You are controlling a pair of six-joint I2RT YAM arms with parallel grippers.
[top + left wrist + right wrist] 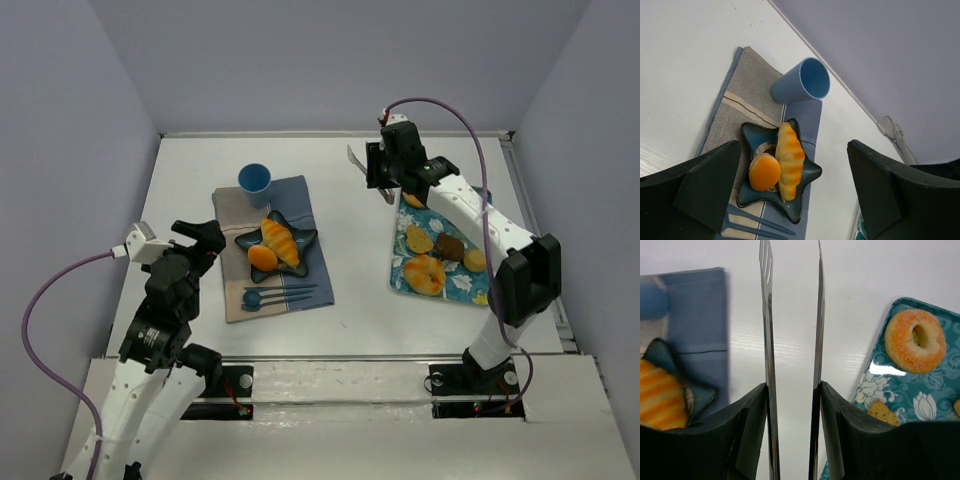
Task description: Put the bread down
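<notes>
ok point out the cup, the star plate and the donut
cup (254,179): top view, inside its mouth
star plate (812,173): left wrist view, bare right tip
donut (900,352): right wrist view, lower-left of the ring

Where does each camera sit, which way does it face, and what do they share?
Top: above and behind, looking down on the table; left arm and right arm show, bases at the bottom.
Left wrist: on the left arm, facing down past the open left hand at plate, bread and cup.
Right wrist: on the right arm, facing down along the tongs in the right hand; mat left, tray with donut right.
Shared: both wrist views show the bread on the plate.
</notes>
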